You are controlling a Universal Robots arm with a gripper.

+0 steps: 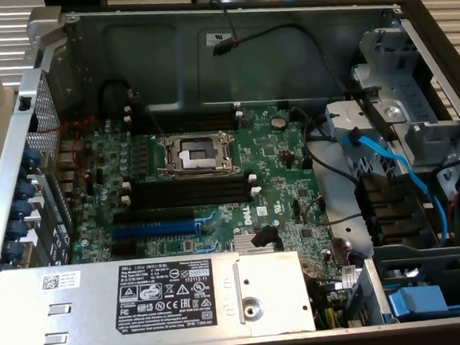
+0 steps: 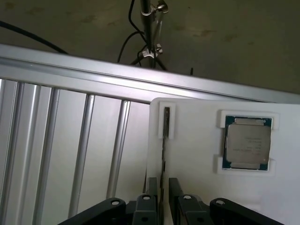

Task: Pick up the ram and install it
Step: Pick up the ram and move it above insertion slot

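The ram (image 2: 165, 126) is a thin dark strip seen edge-on, standing upright in a slot of a white holder tray (image 2: 197, 154). My gripper (image 2: 162, 187) is open and straddles the ram's near end, one black finger (image 2: 152, 185) on each side with a small gap to the strip. In the exterior view the computer case lies open with the green motherboard (image 1: 277, 161) exposed. Its long black memory slots (image 1: 188, 193) lie below the CPU socket (image 1: 197, 153), and nothing stands in them.
A processor chip (image 2: 247, 143) sits in its own recess of the white tray. Ribbed aluminium table framing (image 2: 70, 140) borders the tray. Inside the case are a blue expansion slot (image 1: 153, 227), the grey power supply (image 1: 144, 297), and black and blue cables (image 1: 388, 169) at the exterior view's right.
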